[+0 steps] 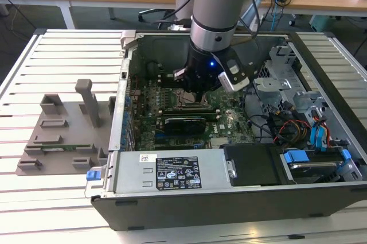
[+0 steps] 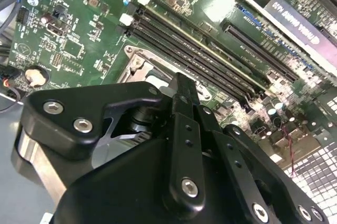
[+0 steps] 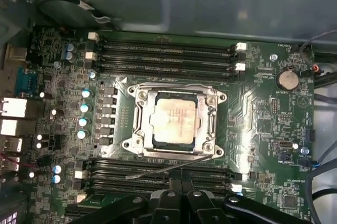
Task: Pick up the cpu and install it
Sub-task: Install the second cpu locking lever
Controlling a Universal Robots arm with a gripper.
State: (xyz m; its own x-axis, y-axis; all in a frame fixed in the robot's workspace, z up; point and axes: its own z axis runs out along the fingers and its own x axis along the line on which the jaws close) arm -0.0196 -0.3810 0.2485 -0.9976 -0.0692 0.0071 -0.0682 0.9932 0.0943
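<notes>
cpu (image 3: 175, 120): seated in socket (image 3: 138, 97), install step.
my gripper (image 3: 181, 203): fingers together, empty, over the board.
next: probably stay down at the socket.

One cpu (image 3: 174, 121) is sitting in one socket (image 3: 138, 142), just ahead of one gripper (image 3: 181, 184); one motherboard (image 3: 263, 118) is lying beneath.

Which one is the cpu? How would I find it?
Look inside the open computer case at the green motherboard. In its middle, between rows of long black slots, sits a silver metal frame. The cpu is the flat, pale square lying inside it.
</notes>
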